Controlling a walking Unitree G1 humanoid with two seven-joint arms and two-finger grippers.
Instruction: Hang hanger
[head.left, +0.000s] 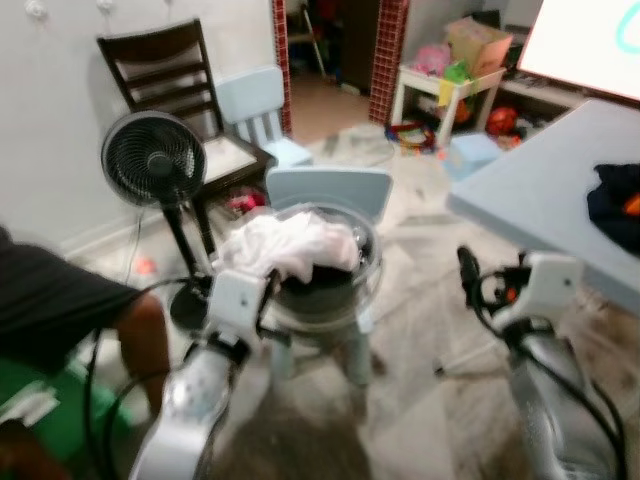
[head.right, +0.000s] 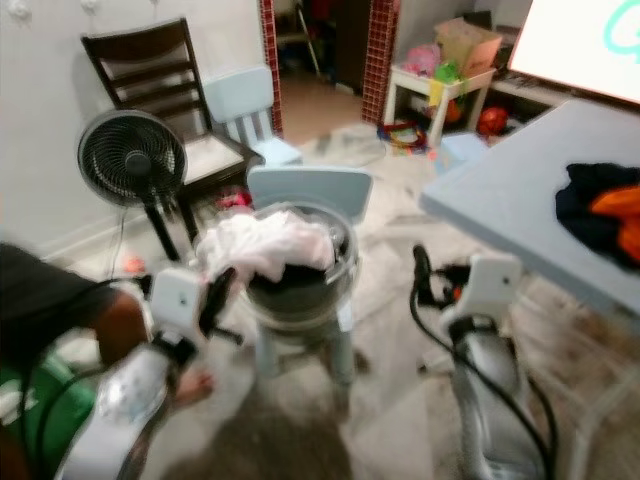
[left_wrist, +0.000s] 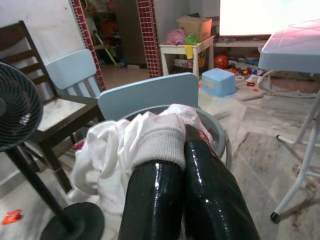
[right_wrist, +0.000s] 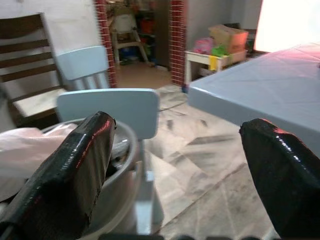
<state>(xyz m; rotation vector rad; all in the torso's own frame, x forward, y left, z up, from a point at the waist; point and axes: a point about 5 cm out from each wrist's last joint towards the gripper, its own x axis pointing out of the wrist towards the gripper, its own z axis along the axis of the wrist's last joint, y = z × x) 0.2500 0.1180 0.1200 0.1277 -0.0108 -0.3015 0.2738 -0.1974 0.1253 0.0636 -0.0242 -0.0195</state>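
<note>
Black fingers, left gripper (left_wrist: 187, 192): closed on the white garment (head.left: 292, 246), holding it, at the near-left rim of the laundry basket (head.left: 366, 268).
Right gripper (right_wrist: 180, 165): spread wide and empty, hovering to the right of the basket and well apart from it, between it and the blue table (head.left: 545, 190).
Basket: sits on the pale blue child's chair (head.left: 330, 190), heaped with white cloth over something dark.
Hanger: none can be made out; it may lie under the clothes, or elsewhere.
Step in hand (judged): taking the white garment out of the basket.
Doing it well: keep the left fingers shut on the garment, lift cloth gently, keep the chair steady.
Beside the basket: a standing fan (head.left: 154, 160) to its left, and a person's arm (head.left: 140, 340) low on that side; give both room.
</note>
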